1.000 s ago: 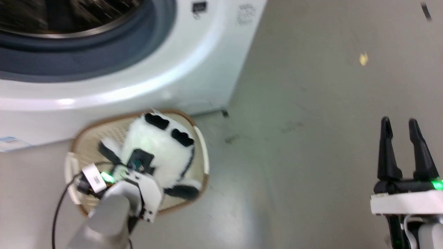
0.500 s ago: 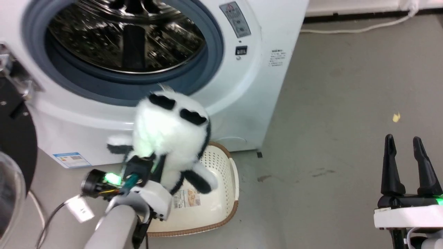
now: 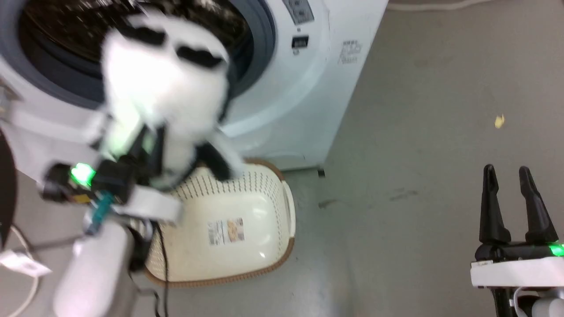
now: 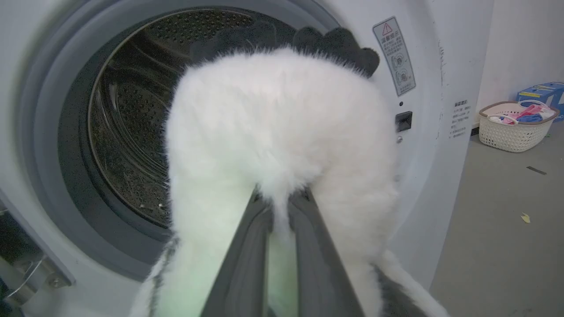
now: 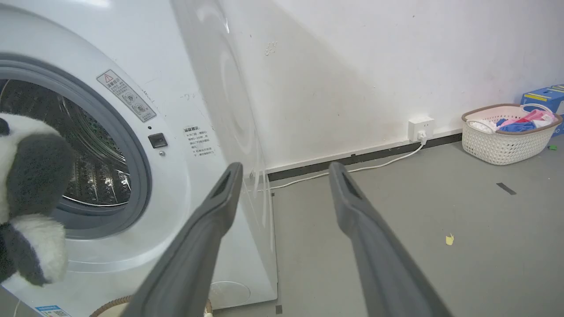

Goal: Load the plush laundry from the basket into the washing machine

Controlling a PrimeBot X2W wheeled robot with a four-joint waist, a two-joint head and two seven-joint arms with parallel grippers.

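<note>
Clamped on the plush laundry (image 4: 282, 123), the left tool (image 4: 281, 199) holds it just before the washing machine (image 3: 282, 101), at its open port for loading, while the right tool (image 3: 506, 170) hangs off to the machine's side, fingers apart.

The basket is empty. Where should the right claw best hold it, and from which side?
Grip the white side handle of the basket, the one facing the right claw. Come from above and from the robot's right: the handle sticks out past the brown rim and looks thin enough for the open claw to close over.
</note>
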